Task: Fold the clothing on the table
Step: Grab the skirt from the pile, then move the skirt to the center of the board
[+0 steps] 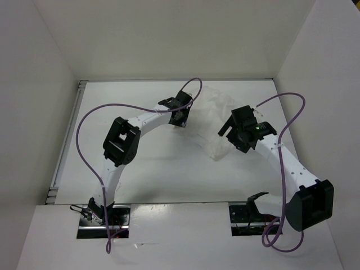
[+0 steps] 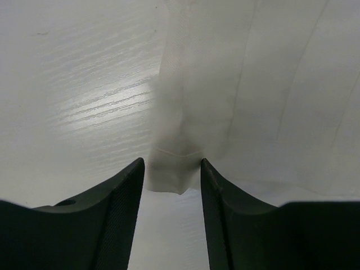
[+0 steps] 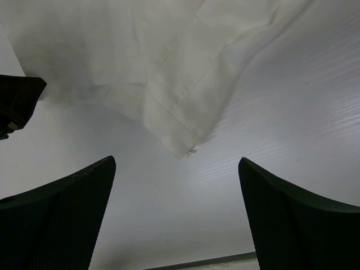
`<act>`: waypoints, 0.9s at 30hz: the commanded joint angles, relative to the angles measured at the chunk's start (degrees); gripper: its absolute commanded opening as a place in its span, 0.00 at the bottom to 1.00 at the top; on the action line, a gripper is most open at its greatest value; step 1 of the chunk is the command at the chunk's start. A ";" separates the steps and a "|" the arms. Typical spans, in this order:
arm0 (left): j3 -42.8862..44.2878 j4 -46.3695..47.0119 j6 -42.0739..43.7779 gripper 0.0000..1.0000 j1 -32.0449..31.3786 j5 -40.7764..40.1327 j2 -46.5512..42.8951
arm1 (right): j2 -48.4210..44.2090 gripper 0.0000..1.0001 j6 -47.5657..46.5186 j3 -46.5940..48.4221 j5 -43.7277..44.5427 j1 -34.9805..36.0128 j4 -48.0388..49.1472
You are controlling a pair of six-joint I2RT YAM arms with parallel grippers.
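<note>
Left gripper (image 2: 171,164) is set partly open, low over the table (image 2: 73,101), with a gathered corner of the clothing (image 2: 253,84) lying between its jaws; nothing is seen clamped. To its right the clothing is spread flat and creased, as far as a hemmed corner (image 3: 185,147) just ahead of the right gripper (image 3: 177,162), which is opened wide and empty. The thin, soft, light fabric is judged likely to sag, slide on the glossy surface and bunch when lifted, so hold is best taken at these two corners, pinched well in over the stitched edge.
</note>
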 commanded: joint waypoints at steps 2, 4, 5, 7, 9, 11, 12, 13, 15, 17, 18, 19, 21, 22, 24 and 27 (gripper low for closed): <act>0.19 0.84 1.15 0.51 -0.04 2.10 -1.09 | 0.20 0.94 0.31 0.16 -0.30 -0.31 -0.39; 0.19 0.84 1.15 0.49 -0.04 4.47 -0.56 | 0.81 0.94 0.31 0.16 -0.30 -0.31 -0.39; 0.71 0.84 1.15 0.47 -0.04 5.01 -0.56 | 0.81 0.94 0.31 0.16 -0.30 -0.31 -0.39; 0.72 0.84 1.76 0.44 -0.04 6.24 -0.04 | 1.34 0.94 0.31 0.78 -0.30 -0.31 -0.39; 1.33 0.84 1.77 0.37 -0.04 7.47 0.58 | 1.34 0.94 -0.22 0.78 -0.30 -0.31 -0.39; 1.33 0.84 2.29 0.31 -0.04 8.17 2.07 | 1.34 0.94 -0.22 0.78 -0.30 -0.31 -0.39; 1.33 0.84 2.30 0.25 -0.04 8.18 2.68 | 1.86 0.94 -0.22 1.39 -0.30 -0.31 -0.39; 1.94 0.84 2.30 0.19 -0.04 8.18 3.30 | 1.87 0.94 -0.22 1.39 -0.30 -0.31 -0.39; 3.09 -0.56 2.30 0.03 -0.04 9.22 4.53 | 1.87 0.94 -0.22 1.39 0.23 -0.31 -0.39; 6.16 -1.61 2.30 0.00 -0.04 12.90 4.54 | 1.35 0.93 -0.22 1.39 0.75 -0.83 -0.39; 9.39 -2.40 2.30 0.00 -0.56 18.06 2.97 | 1.34 0.93 -0.22 1.39 0.76 -0.83 -0.91; 9.42 -2.41 2.30 0.00 -1.09 20.55 2.95 | 0.82 0.93 -0.22 1.39 1.45 -0.83 -0.91; 15.55 -4.07 2.30 0.00 -1.71 25.90 -0.20 | 0.81 0.93 0.48 1.39 2.42 -0.83 -0.91; 17.31 -3.56 1.77 0.00 -1.71 32.72 -2.91 | 0.12 0.93 1.00 1.39 3.30 -0.83 -0.91; 16.99 -0.76 -0.93 0.00 -0.49 39.70 -6.52 | -0.59 0.93 1.01 0.87 4.00 -1.36 -0.91; 7.96 11.00 -6.74 0.00 4.42 50.52 -15.39 | -3.14 0.93 1.54 -0.45 4.62 -1.97 -0.30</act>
